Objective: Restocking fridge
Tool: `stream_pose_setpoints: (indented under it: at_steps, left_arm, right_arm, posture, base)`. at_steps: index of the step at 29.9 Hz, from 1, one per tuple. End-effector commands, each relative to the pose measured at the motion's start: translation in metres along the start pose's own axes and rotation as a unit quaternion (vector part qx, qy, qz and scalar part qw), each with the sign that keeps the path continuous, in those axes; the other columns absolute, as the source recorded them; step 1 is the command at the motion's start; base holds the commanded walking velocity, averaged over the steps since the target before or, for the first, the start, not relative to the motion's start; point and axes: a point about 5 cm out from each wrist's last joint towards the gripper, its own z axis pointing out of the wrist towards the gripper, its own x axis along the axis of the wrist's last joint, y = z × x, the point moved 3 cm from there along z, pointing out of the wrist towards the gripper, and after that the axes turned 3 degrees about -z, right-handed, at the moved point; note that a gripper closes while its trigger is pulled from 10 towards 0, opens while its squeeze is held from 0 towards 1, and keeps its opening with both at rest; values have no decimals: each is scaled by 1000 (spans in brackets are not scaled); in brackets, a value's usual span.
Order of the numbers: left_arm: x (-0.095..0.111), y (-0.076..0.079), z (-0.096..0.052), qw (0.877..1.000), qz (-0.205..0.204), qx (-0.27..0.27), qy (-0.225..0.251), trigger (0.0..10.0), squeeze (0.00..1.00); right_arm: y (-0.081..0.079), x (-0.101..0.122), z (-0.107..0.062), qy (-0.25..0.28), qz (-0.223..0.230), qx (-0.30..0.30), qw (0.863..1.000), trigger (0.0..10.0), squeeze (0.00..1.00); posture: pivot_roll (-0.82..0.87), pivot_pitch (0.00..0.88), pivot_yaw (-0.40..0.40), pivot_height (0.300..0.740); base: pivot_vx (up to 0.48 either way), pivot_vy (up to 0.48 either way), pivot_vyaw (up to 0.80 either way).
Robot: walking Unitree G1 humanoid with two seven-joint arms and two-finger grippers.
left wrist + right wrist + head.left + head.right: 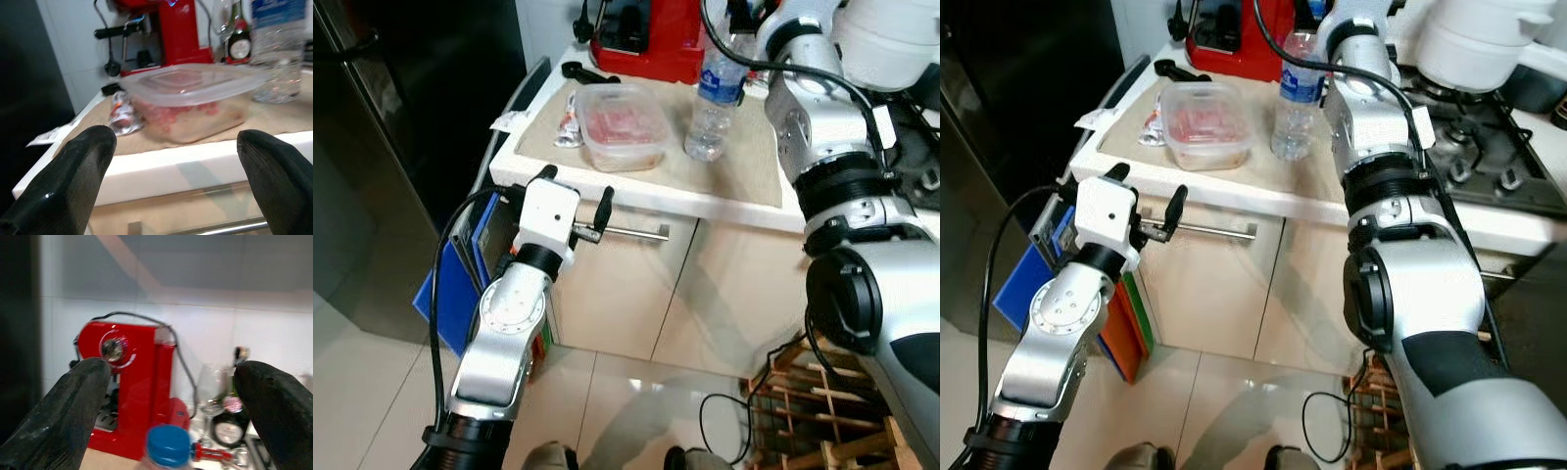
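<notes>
A clear lidded container (622, 125) of pinkish food sits on a beige mat (754, 162) on the white counter. To its right stands a water bottle (713, 103) with a blue cap (168, 444). My left gripper (576, 191) is open, level with the counter's front edge just below the container (190, 100) and not touching it. My right arm (822, 117) reaches over the counter. In the right wrist view my right gripper (171, 372) is open above the bottle cap, holding nothing. The dark fridge (382, 147) stands to the left.
A red coffee machine (651, 34) stands at the back of the counter, with a wine glass (212, 387) and a dark bottle (230, 423) beside it. A foil packet (570, 125) lies left of the container. Gas hob (1489, 147) on the right. Cabinet handle (631, 231), wooden rack (822, 411) on the floor.
</notes>
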Motion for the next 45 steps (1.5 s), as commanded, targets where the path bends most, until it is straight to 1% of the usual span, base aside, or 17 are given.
stream_pose_setpoints:
  at_steps: [1,4,6,9,16,21,23,33,34,36,37,43,44,45]
  left_arm:
    - [3,0,-2,1000,4,3,2,10000,0]
    - [3,0,-5,1000,4,3,-2,10000,0]
    - [3,0,-6,1000,4,3,-5,10000,0]
    - [3,0,-6,1000,4,3,-8,10000,0]
    - [1,1,-7,1000,2,3,-13,10000,0]
    - [-1,3,-7,1000,0,3,-16,10000,0]
    - [-1,4,-6,1000,-1,3,-16,10000,0]
    - [-1,4,-6,1000,-1,6,-17,10000,0]
    - [-1,4,-6,1000,-2,7,-17,10000,0]
    - [-1,4,-6,1000,-2,8,-17,10000,0]
    - [-2,4,-6,1000,-2,8,-18,10000,0]
    - [-2,4,-6,1000,-2,7,-18,10000,0]
    - [-2,4,-5,1000,-2,7,-18,10000,0]
    - [-3,4,-5,1000,-2,7,-18,10000,0]
  right_arm:
    - [-3,3,2,2,14,6,1000,10000,0]
    - [-4,4,4,-4,19,7,1000,10000,0]
    - [-1,-1,4,-20,15,-2,1000,10000,0]
    - [3,-4,4,-31,13,-12,999,10000,0]
    - [10,-5,5,-41,7,-22,999,10000,0]
    - [15,-9,5,-60,10,-32,998,10000,0]
    - [16,-12,5,-71,20,-35,997,10000,0]
    - [20,-9,6,-69,23,-41,996,10000,0]
    - [20,-8,6,-64,25,-42,997,10000,820]
    - [20,-7,6,-63,27,-42,997,10000,820]
    - [20,-7,6,-64,27,-42,997,10000,1000]
    - [22,-9,6,-69,22,-46,996,10000,1000]
    - [23,-10,6,-73,19,-48,996,10000,847]
    - [23,-11,5,-77,19,-48,996,8902,0]
  posture:
    - [211,120,-49,740]
    - [212,129,-49,740]
    - [209,135,-50,740]
    - [207,137,-50,740]
    - [197,141,-57,740]
    - [190,141,-60,740]
    - [190,142,-61,740]
    - [190,142,-67,740]
    - [188,141,-67,740]
    - [188,141,-67,740]
    - [188,140,-68,740]
    - [185,138,-67,740]
    - [184,137,-68,740]
    - [184,137,-68,740]
  base:
    - [0,0,0]
    - [0,0,0]
    - [0,0,0]
    - [0,0,0]
    - [0,0,0]
    - [0,0,0]
    - [0,0,0]
    - [0,0,0]
    - [0,0,0]
    - [0,0,0]
    - [0,0,0]
    - [0,0,0]
    - [0,0,0]
    - [0,0,0]
